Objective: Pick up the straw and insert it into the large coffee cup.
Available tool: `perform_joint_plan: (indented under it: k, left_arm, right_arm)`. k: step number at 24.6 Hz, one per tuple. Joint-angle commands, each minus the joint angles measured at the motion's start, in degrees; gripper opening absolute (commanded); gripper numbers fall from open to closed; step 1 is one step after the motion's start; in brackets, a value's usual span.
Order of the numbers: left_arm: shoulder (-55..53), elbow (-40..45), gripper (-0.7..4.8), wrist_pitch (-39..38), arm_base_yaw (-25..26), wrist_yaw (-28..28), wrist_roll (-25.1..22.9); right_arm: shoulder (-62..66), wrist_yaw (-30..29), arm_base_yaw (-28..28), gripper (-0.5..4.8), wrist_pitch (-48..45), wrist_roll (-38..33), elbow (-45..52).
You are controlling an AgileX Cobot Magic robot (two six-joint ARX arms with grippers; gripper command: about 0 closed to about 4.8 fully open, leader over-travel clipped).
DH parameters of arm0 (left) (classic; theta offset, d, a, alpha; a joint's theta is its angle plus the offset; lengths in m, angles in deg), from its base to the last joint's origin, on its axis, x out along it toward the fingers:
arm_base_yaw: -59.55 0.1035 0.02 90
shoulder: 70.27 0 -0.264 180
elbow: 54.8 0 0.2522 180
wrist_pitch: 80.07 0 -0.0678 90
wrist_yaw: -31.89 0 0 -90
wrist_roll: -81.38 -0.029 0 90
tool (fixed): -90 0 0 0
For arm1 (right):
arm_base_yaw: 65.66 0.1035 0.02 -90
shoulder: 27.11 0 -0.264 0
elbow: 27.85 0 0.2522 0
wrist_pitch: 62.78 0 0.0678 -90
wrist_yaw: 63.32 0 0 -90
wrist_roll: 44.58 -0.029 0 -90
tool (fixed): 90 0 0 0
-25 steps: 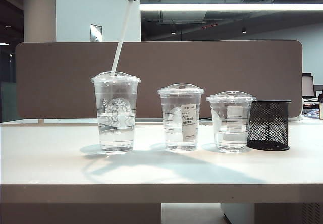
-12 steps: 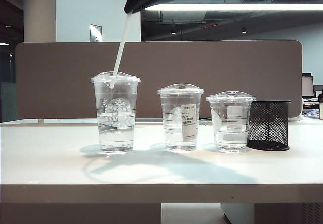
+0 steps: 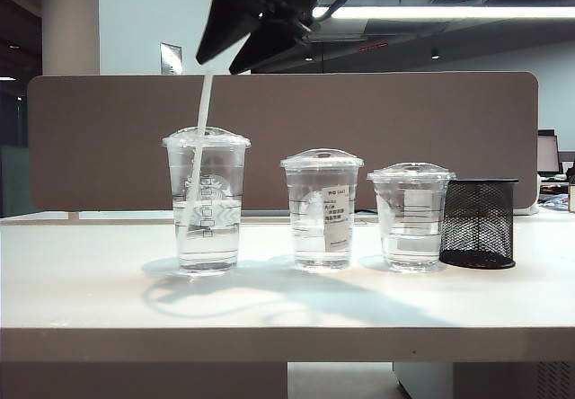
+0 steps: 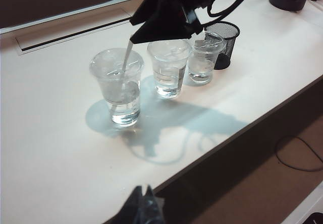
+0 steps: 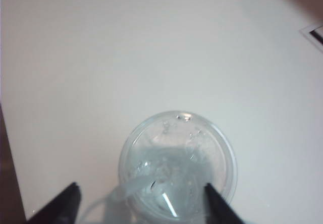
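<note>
Since a second ago, the right gripper [image 3: 241, 53] has dropped lower over the large coffee cup [image 3: 206, 201] and its jaws, which were pinching the straw [image 3: 199, 147], are now standing wide apart. The straw is sitting much deeper than before: it is passing through the domed lid, leaning slightly, with its lower end down in the water and only a short length showing above the lid, right under the spread fingers. The right wrist view is looking straight down on the cup [image 5: 177, 166], with the two dark fingertips well apart on either side of it and the straw's upper end between them.

The left gripper [image 4: 144, 209] is hanging back near the table's front edge, far from the cups; only its tip is showing, and it is closed on nothing.

The straw is looking light, thin and fairly stiff, though easy to kink if squeezed hard. Any regrasp is best made on the exposed upper part, gently. The cup is thin clear plastic, weighted by water, so it is likely staying put under light contact.

The medium cup [image 3: 322, 210], the short cup [image 3: 411, 215] and the black mesh holder [image 3: 479, 222] are standing untouched to the right.
</note>
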Motion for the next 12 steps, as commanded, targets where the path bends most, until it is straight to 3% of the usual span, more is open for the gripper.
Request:
perform_joint_plan:
  k: [1,5,6,7,8,9,12]
  left_arm:
    - [-0.02,-0.13,-0.03,0.48,0.02,-0.24,-0.02]
    - [-0.02,-0.13,-0.03,0.48,0.02,-0.24,-0.02]
    - [-0.02,-0.13,-0.03,0.52,0.04,-0.22,-0.04]
    - [-0.02,-0.13,-0.03,0.52,0.02,-0.26,-0.02]
    - [-0.02,-0.13,-0.03,0.46,0.02,-0.26,-0.02]
    - [-0.02,-0.13,-0.03,0.44,0.02,-0.24,-0.02]
    - [-0.02,-0.13,-0.03,0.48,0.02,-0.46,0.39]
  right_arm:
    - [-0.83,2.45,0.11,4.12,-0.42,0.0,-2.51]
    - [-2.56,4.42,0.13,4.31,4.22,0.0,-9.29]
    - [-3.91,5.14,0.13,3.53,6.36,0.0,-12.11]
    - [-5.01,5.4,0.11,2.13,7.61,0.15,-13.62]
    - [-7.23,5.44,0.09,0.16,8.15,1.42,-14.84]
    - [-9.35,6.01,0.04,-0.07,7.48,2.23,-14.97]
    - [-17.0,10.21,0.04,-0.09,5.64,3.41,-14.97]
